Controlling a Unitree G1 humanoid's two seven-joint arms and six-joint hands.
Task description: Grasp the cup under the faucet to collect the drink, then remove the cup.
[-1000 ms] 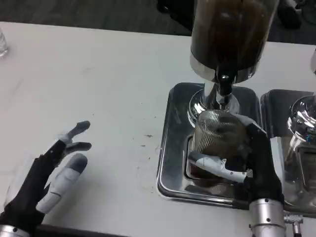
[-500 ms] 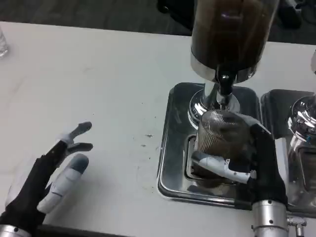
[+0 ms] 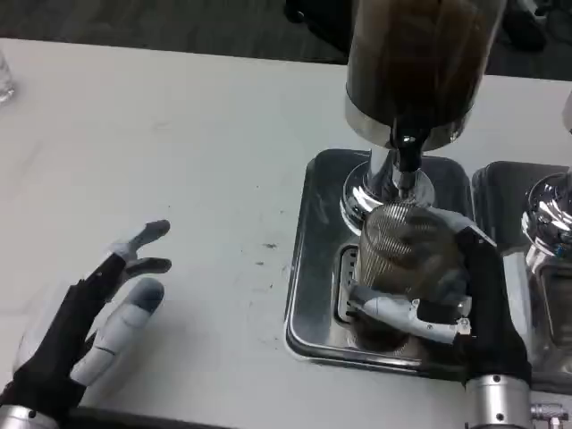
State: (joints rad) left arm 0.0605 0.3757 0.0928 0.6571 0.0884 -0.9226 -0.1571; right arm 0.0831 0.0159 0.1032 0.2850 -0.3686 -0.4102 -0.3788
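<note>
Cup [image 3: 407,259] is being drawn away from under the faucet [image 3: 407,161], over the drip tray [image 3: 313,268], my right hand [image 3: 447,299] with fingers [image 3: 393,308] wrapped round it, left hand [image 3: 85,326] spread idle well clear; I judge grasp done, filling uncertain, removal under way.

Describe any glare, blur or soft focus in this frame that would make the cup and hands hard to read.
Head view: bright glare streaks on the steel drip tray and the dispenser's chrome base; the ribbed cup in the right hand looks slightly soft, its contents hard to judge; the left hand is mildly blurred at the fingertips; the white table is evenly lit, with faint shadows.
</note>
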